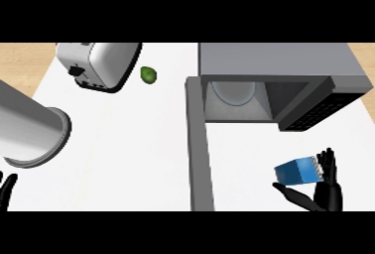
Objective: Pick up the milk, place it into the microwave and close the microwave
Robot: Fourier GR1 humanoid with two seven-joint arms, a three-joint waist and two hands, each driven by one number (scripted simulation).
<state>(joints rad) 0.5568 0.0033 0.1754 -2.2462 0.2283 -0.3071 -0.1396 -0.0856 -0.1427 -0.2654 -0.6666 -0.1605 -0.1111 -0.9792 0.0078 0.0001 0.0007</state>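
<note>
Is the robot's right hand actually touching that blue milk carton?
Not touching yet. In the head view the right hand has its fingers behind the milk carton and its thumb beneath it, with a gap visible.

Kitchen: white surface [132, 149] carrying open microwave [275, 74] upper right, chrome toaster [99, 62] upper left, steel pot [29, 131] at left, green avocado [149, 75] beside toaster.

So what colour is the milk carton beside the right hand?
Blue, with a pale striped end; the milk carton shows in the head view, beside the right hand.
</note>
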